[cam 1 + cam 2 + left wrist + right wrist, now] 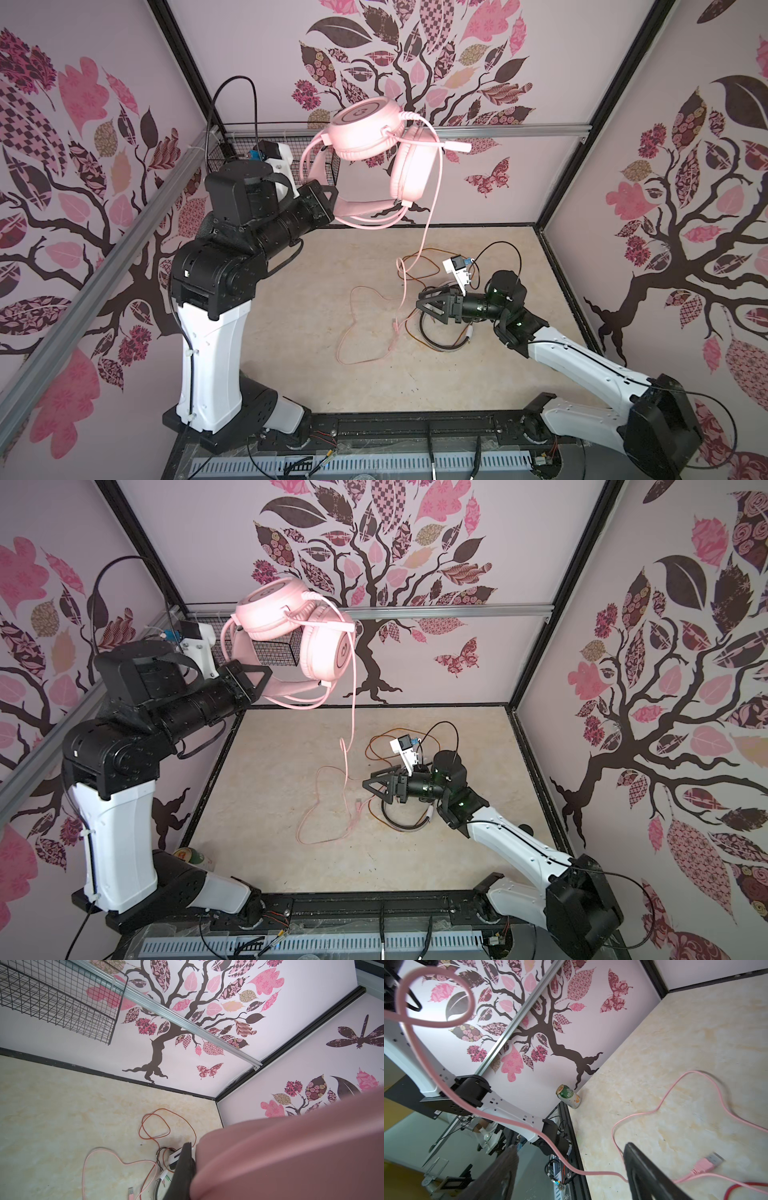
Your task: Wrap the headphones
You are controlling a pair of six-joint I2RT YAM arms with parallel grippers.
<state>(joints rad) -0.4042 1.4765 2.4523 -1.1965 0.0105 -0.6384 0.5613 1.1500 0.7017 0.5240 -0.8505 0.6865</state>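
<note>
My left gripper (332, 203) (266, 683) is raised high at the back left and shut on the headband (291, 1147) of the pink headphones (374, 133) (282, 613). Their pink cable (428, 232) hangs down to loops on the table (361, 328), ending in a USB plug (710, 1161). Well above the table, my right gripper (424, 307) (571, 1151) is open, and the pink cable (591, 1173) runs across the gap between its jaws. Beneath it lie the white-and-black headphones (440, 345) (174, 1155), partly hidden, with an orange-red cable (419, 253) (153, 1124).
A black wire basket (286, 158) (58, 1001) hangs on the back wall behind the left arm. A drink can (568, 1096) (189, 856) stands at the table's front left corner. Patterned walls close in the table on three sides.
</note>
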